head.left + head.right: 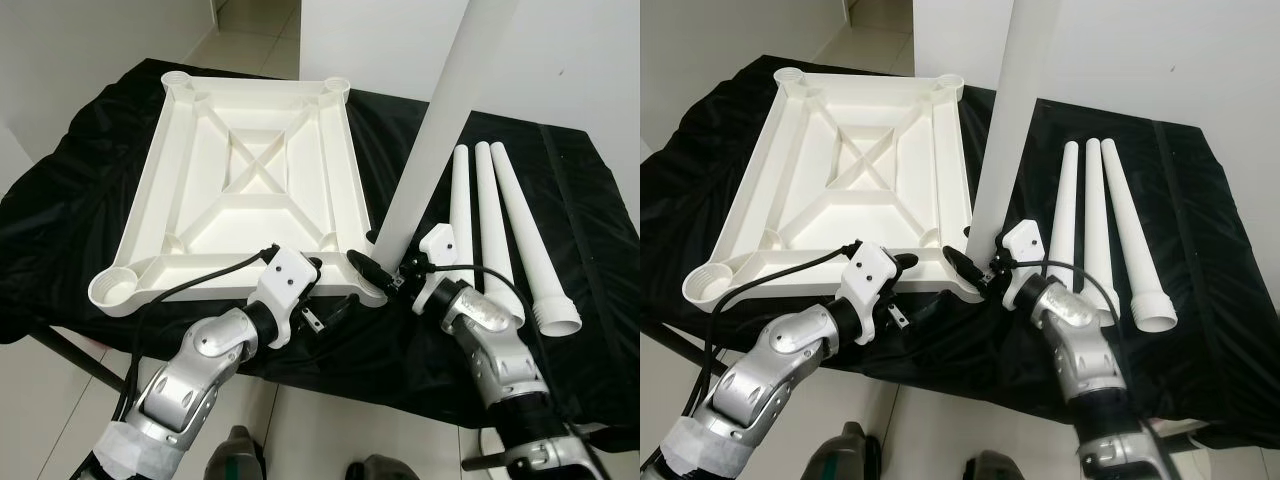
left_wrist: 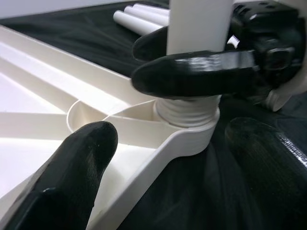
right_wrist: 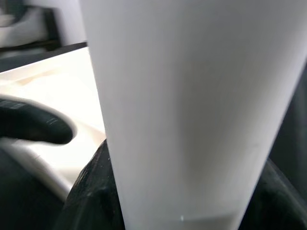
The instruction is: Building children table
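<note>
Keep leg [image 1: 440,130] plumb while screwing into near right corner socket [image 2: 189,125] of upturned top [image 1: 250,180] on black-draped tabletop [image 1: 590,200]. Right hand [image 1: 385,272] clamped low on leg, wrist angled inward. Left hand [image 1: 335,305] spread open beside socket, steadying nothing. Three spare legs [image 1: 495,215] lying right.

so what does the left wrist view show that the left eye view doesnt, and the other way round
Left wrist: the threaded end of the upright leg seated in the tabletop's corner socket, right claw shut around it. Left eye: the whole upturned tabletop, three spare legs, both arms, left claw open at the near edge. Both: leg, corner, black cloth.
</note>
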